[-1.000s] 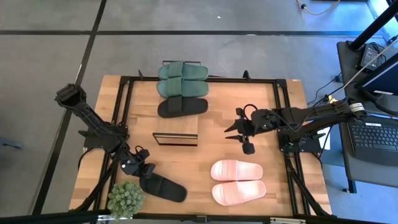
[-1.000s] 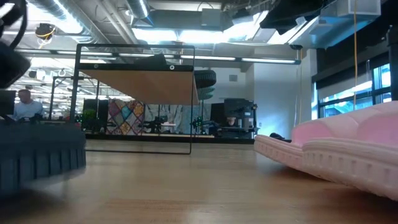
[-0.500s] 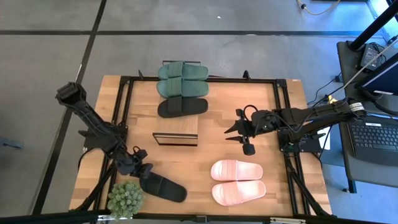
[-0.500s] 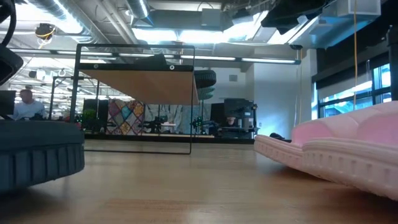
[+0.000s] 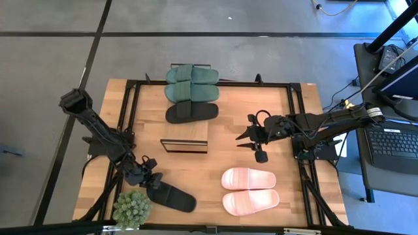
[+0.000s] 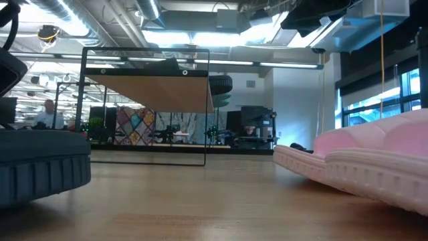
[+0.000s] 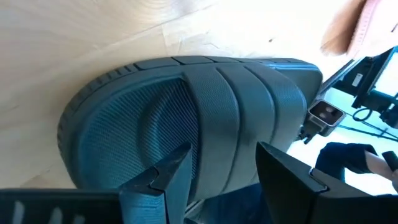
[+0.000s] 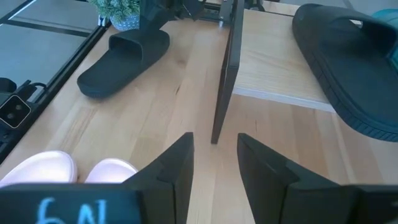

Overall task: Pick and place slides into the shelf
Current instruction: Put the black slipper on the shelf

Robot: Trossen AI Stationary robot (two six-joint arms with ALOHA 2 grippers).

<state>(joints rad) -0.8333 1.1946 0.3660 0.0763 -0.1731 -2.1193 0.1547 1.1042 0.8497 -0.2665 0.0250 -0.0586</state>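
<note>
The black slide (image 5: 171,196) lies at the near-left part of the desk (image 5: 215,163), just beside the potted plant (image 5: 131,209), its long axis running slantwise away from the left hand (image 5: 147,183), which sits right at its nearer end. In the left wrist view that hand's fingers (image 7: 163,180) stand parted, straddling the broad strap with nothing clamped. The right hand (image 5: 251,142) waits, fingers apart, right of the shelf (image 5: 184,145).

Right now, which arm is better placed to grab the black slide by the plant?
Left. Its hand hangs at the near end of that black slide, fingers open over its strap in the left wrist view. The right hand waits mid-table right of the shelf, well away from it.
</note>
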